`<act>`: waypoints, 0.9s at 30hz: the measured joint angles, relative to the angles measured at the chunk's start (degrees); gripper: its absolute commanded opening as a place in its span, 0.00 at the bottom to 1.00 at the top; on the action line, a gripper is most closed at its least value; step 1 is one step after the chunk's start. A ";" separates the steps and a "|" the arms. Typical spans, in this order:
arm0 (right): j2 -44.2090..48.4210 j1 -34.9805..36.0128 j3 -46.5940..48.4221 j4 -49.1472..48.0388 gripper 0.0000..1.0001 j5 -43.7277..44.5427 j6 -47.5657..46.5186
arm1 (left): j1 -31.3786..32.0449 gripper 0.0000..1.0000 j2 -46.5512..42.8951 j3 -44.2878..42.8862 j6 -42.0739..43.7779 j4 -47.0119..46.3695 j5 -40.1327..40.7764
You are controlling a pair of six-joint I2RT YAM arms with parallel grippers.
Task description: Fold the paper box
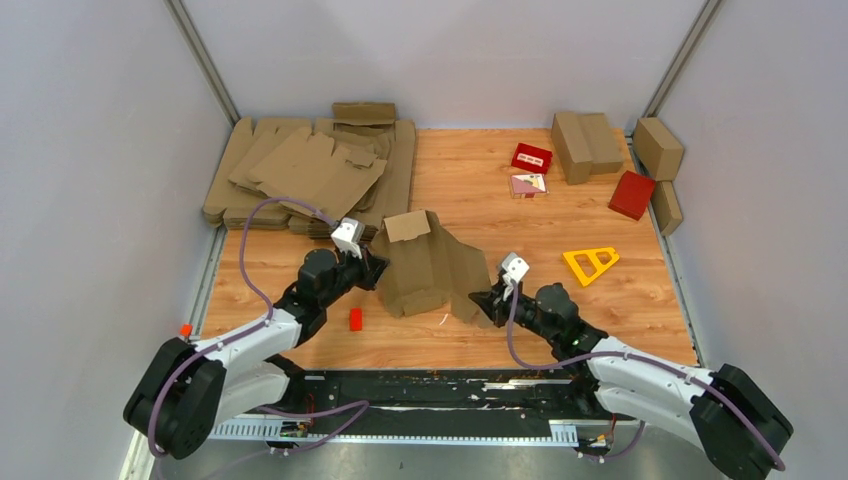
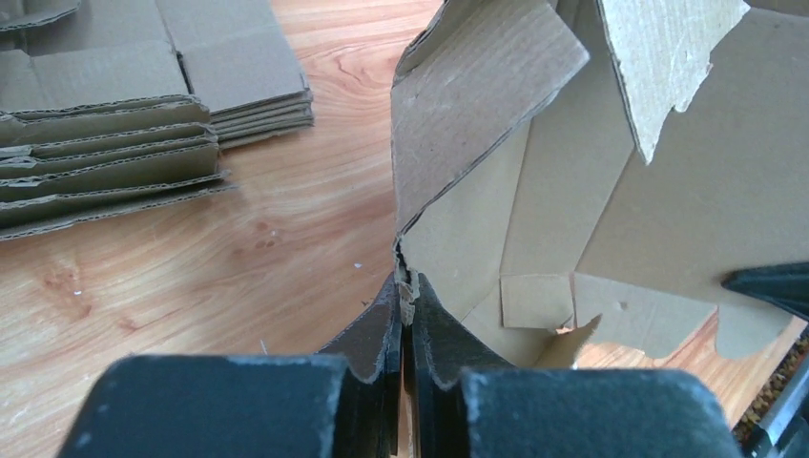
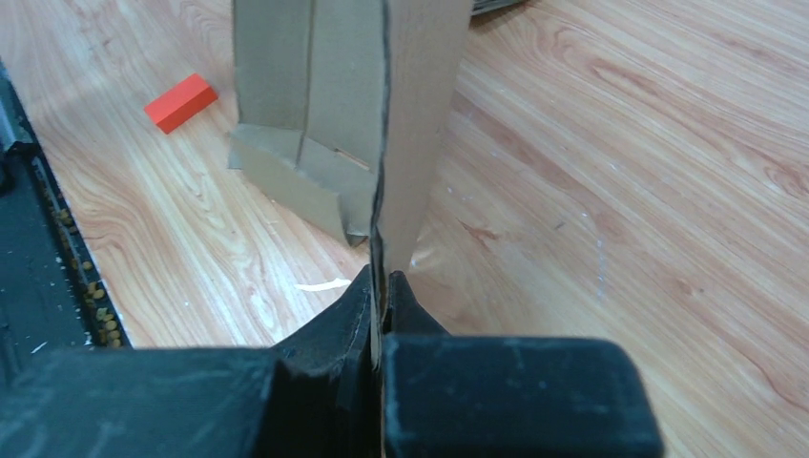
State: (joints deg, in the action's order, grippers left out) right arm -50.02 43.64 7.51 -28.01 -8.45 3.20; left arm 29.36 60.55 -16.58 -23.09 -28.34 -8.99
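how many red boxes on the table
2: one red box at the back, right of centre; the other nearer the right edge. A small red block lies up front.

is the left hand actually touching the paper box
Touching. The left wrist view shows the left hand shut on the paper box, with a cardboard edge pinched inside its grip.

Open tabletop (image 1: 545,232) lies between paper box (image 1: 430,265) and yellow frame (image 1: 590,262); a cardboard stack (image 1: 300,170) blocks the far left.
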 measured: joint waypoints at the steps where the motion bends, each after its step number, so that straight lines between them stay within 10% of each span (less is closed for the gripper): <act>1: -0.35 0.52 0.20 -0.26 0.00 0.00 -0.13 | 0.02 0.06 0.42 0.00 -0.02 -0.31 0.46; 27: -5.62 5.14 3.17 -1.18 0.00 0.68 -1.16 | 1.27 0.06 2.58 1.22 -0.35 -9.44 6.78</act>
State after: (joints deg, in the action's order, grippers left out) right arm -55.64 48.77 10.68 -29.19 -7.77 2.04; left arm 30.63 63.13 -15.35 -23.44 -37.78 -2.22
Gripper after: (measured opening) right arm 0.018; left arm 0.072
